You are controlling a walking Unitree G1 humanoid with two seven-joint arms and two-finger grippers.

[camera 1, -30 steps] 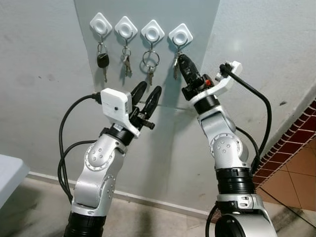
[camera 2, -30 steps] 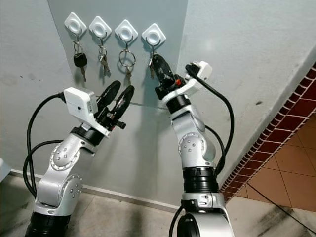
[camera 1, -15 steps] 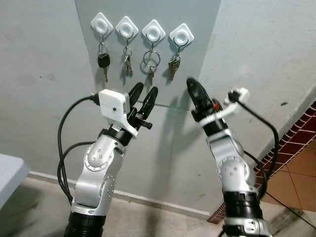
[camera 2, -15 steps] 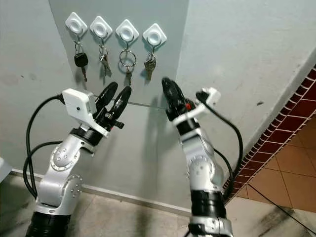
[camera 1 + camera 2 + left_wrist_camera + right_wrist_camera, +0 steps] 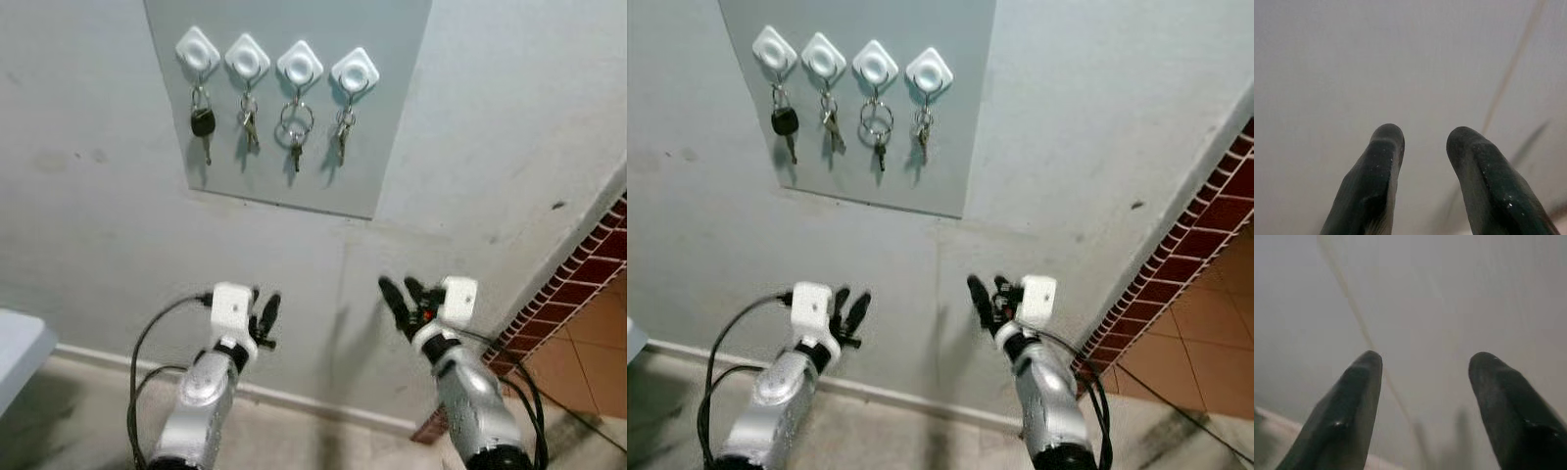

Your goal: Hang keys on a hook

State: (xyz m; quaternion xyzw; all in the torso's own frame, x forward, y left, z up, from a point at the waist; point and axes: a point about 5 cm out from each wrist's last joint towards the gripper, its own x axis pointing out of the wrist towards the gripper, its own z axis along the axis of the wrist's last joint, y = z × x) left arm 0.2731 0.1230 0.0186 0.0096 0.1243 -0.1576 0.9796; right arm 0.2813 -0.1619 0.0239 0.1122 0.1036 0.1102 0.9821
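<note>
Now small silver key bunch (image 5: 341, 132) hangs on rightmost white diamond-shaped plastic hook (image 5: 354, 70), upper centre of frame, on grey wall panel (image 5: 397, 117). Likely light, rigid, jangly, slippery metal; best hold at ring. Left gripper (image 5: 263, 318) slightly parted, empty, low. Right gripper (image 5: 403, 294) wider apart, empty, low.

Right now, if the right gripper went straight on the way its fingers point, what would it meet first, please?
Probably the bare grey wall: the right gripper, fingers open and empty, faces plain wall crossed by a thin seam, low beneath the panel of hooks. How near it is cannot be judged.
</note>
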